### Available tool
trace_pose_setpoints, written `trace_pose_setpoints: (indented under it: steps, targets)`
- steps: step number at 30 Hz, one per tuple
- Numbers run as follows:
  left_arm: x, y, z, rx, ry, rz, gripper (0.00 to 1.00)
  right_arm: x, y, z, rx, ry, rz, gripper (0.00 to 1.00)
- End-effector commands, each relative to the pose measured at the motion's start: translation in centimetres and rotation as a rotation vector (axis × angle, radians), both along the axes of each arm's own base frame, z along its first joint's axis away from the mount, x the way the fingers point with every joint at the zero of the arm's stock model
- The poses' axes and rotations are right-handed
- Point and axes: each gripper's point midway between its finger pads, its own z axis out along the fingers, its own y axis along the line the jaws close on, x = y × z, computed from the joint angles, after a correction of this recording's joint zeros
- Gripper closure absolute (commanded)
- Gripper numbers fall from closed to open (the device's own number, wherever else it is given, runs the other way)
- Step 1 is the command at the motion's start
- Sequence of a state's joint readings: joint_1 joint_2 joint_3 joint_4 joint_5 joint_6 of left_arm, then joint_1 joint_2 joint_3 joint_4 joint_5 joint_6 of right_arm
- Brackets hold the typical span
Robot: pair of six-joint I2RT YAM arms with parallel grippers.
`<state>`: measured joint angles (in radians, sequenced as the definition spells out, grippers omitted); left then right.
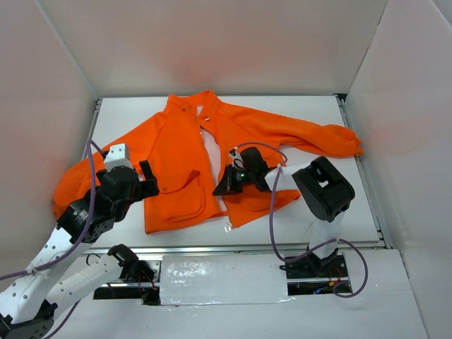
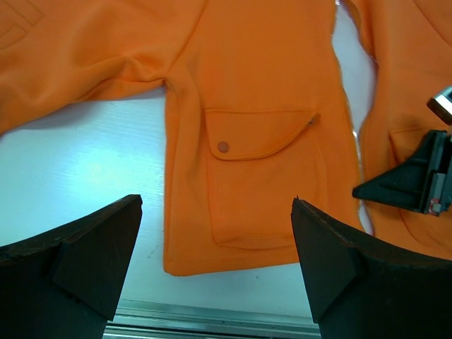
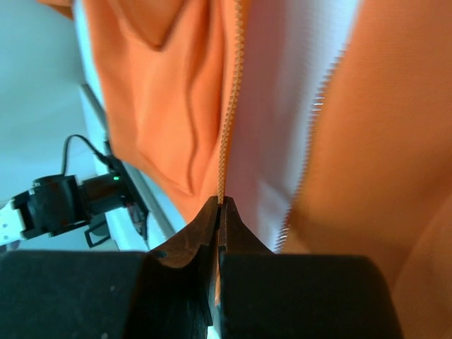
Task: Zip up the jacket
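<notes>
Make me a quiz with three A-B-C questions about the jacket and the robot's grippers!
1. Where does the right gripper pinch the jacket?
A. collar
B. zipper edge
C. sleeve

2. What colour is the jacket?
A. blue
B. orange
C. green

3. How is the left gripper?
A. open
B. shut on the collar
C. shut on a sleeve

Answers:
1 B, its fingers meet on the orange zipper teeth.
2 B, it is orange all over.
3 A, its fingers stand wide apart, with the flapped pocket seen between them.
</notes>
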<state>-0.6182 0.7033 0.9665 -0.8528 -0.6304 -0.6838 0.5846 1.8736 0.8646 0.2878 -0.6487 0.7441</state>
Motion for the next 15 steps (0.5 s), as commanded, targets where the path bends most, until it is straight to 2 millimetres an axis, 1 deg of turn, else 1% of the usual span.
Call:
trace_pose_setpoints:
  steps: [1,2,3,4,5,6,7,8,9,10,11,12,13,14,15]
  targets:
    - [0.2,-3.0,0.7,-0.114,-0.013,-0.116,0.00,0.0,1.2,4.7,0.121,-0.102,0.030,1.00]
    - [-0.1,-3.8,0.4,-0.148,0.000,-0.148,0.01,0.0,1.2,5.2,0.139,-0.101,0.025,1.00]
    - [-0.6,-6.1,-0.8,-0.221,0.028,-0.244,0.01,-0.1,1.2,5.8,0.157,-0.108,0.026,1.00]
    - [-0.9,-7.6,-1.5,-0.286,0.049,-0.289,0.01,-0.3,1.3,6.7,0.190,-0.130,0.032,1.00]
    - [-1.2,-9.1,-2.1,-0.345,0.063,-0.344,0.01,-0.5,1.3,7.2,0.211,-0.120,0.023,1.00]
    - [-0.8,-11.1,-1.5,-0.430,0.018,-0.409,0.01,-0.6,1.3,7.8,0.231,-0.126,0.023,1.00]
    - [-2.1,-13.2,-4.2,-0.518,0.108,-0.483,0.01,-0.9,1.1,8.0,0.246,-0.122,0.019,1.00]
    - [-2.4,-14.4,-4.8,-0.570,0.123,-0.529,0.02,-1.1,1.4,8.8,0.281,-0.120,0.021,1.00]
    - [-2.1,-15.8,-6.0,-0.627,0.134,-0.557,0.03,-1.3,1.3,8.9,0.294,-0.114,0.024,1.00]
    - [-2.7,-16.8,-6.5,-0.659,0.168,-0.601,0.04,-1.4,1.5,9.4,0.320,-0.111,0.024,1.00]
    - [-2.7,-17.2,-8.1,-0.668,0.218,-0.593,0.05,-1.8,1.5,9.2,0.327,-0.097,0.032,1.00]
    - [-2.4,-17.9,-7.8,-0.679,0.202,-0.617,0.06,-1.8,1.5,9.2,0.332,-0.091,0.030,1.00]
    - [-2.5,-18.3,-8.0,-0.684,0.211,-0.633,0.06,-1.9,1.5,9.3,0.338,-0.085,0.028,1.00]
    - [-2.4,-18.6,-8.7,-0.678,0.230,-0.634,0.07,-2.0,1.5,9.2,0.337,-0.083,0.023,1.00]
    - [-2.5,-19.0,-8.9,-0.684,0.237,-0.645,0.08,-2.3,1.4,8.9,0.331,-0.073,0.017,1.00]
